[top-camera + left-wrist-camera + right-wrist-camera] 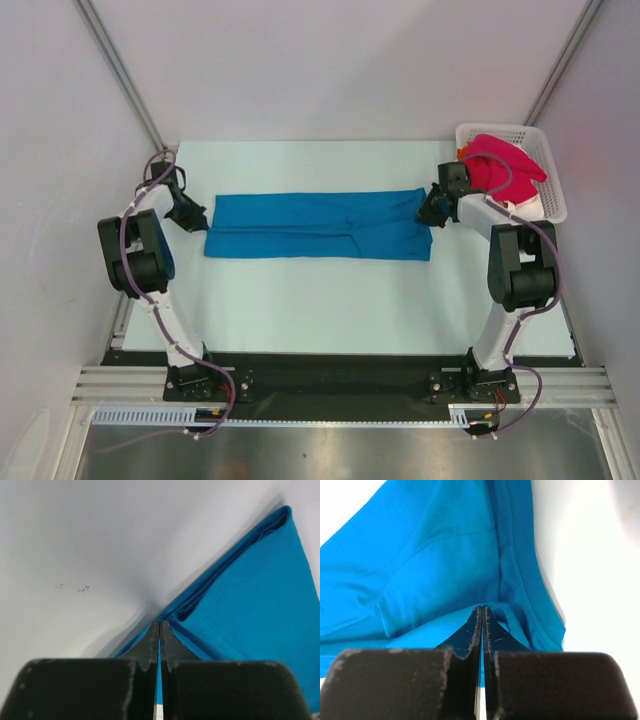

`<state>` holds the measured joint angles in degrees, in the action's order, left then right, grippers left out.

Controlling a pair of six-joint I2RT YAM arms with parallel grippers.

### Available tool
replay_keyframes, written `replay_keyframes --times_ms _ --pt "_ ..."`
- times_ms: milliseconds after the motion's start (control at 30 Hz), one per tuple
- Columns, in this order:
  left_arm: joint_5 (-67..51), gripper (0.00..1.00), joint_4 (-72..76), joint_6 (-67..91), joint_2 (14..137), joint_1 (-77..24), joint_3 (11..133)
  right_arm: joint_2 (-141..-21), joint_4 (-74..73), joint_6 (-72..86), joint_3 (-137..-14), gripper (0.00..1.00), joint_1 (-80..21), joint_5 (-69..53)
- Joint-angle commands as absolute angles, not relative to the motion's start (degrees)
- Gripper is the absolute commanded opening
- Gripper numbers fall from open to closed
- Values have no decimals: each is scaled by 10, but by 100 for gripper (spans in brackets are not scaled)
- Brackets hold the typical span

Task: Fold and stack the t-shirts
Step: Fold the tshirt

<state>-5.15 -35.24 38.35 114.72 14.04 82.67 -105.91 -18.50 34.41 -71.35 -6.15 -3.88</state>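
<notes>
A bright blue t-shirt (318, 225) lies folded into a long strip across the middle of the white table. My left gripper (197, 222) is shut on its left end; in the left wrist view the jaws (159, 624) pinch a corner of the blue cloth (250, 605). My right gripper (430, 213) is shut on its right end; in the right wrist view the jaws (481, 609) pinch blue cloth (435, 555) near a stitched hem. A crimson-pink t-shirt (505, 165) is heaped in the basket at the back right, with a bit of orange cloth (463, 152) beside it.
A white plastic lattice basket (545, 170) stands at the back right corner, next to the right arm. White walls close in the table on the left, back and right. The arm bases stand on a black strip at the near edge.
</notes>
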Motion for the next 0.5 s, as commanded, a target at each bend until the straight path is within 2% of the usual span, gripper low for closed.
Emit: replay_keyframes --times_ms 0,33,67,133,167,233,267,367,433,467 --pt "-61 4 -341 361 1155 134 853 -1080 -154 313 -745 0 -55 -19" --pt "-54 8 -340 357 1145 134 852 -1084 -153 302 -751 0 -55 -18" --pt "-41 24 -340 348 1137 134 849 -1087 -145 286 -754 2 -55 -15" --pt "-18 37 -338 338 1115 134 844 -1083 -146 269 -762 14 -58 -25" --pt "-12 43 -344 331 1088 134 841 -1076 -162 251 -768 23 -63 -14" --pt "-2 50 -346 328 1050 128 818 -1038 -177 228 -770 33 -92 40" --pt "-1 54 -346 328 1009 125 807 -1027 -185 211 -773 43 -105 63" --pt "9 58 -343 330 947 85 759 -985 -211 199 -775 58 -177 133" --pt "-13 57 -330 337 933 58 718 -973 -203 212 -764 59 -211 114" --pt "-49 53 -310 339 933 52 706 -974 -197 222 -759 57 -247 100"
